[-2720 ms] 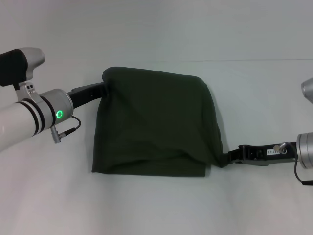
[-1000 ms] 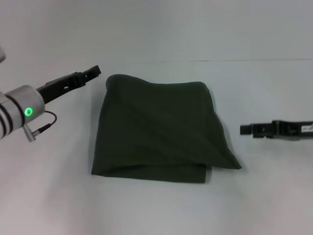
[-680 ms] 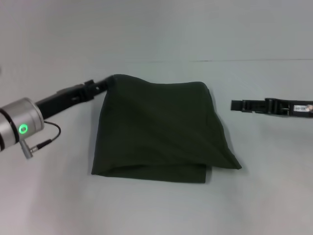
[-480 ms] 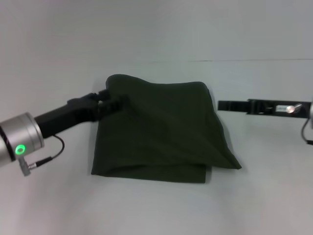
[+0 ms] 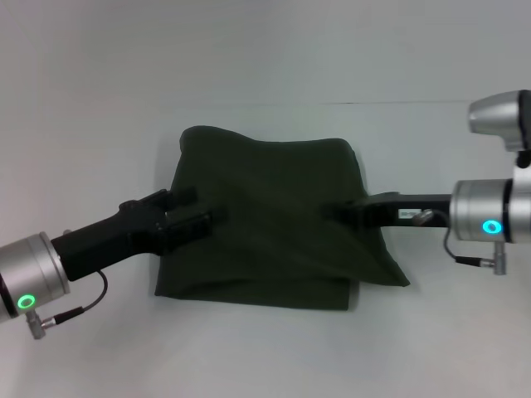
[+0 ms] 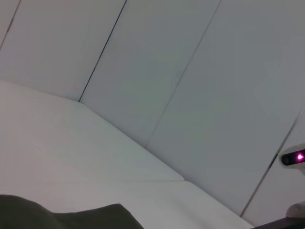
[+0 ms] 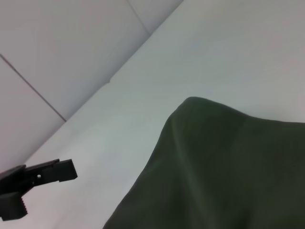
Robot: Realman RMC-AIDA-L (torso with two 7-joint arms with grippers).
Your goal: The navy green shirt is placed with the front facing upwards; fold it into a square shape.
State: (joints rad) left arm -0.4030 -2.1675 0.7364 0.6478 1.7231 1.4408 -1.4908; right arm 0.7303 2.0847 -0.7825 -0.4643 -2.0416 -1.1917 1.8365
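The navy green shirt (image 5: 270, 224) was found lying near the middle of the white table (image 5: 265, 348) as a folded, roughly square bundle, plain green side up, with 1 corner (image 5: 397, 278) on the robot's right splaying out past the right edge. The left gripper (image 5: 199, 217) was laid over the shirt's left margin, its fingers wide apart, with no grip on the cloth. The right gripper (image 5: 338, 212) was reached in over the right margin; whether its fingers were parted or closed could not be told, since they were dark against dark fabric. The step in hand was judged to be flattening and squaring the bundle. For this to be done well, even downward pressure would be needed from both sides, the top layer would have to be smoothed outward rather than dragged, and the splayed corner would have to be tucked in line with the right edge.
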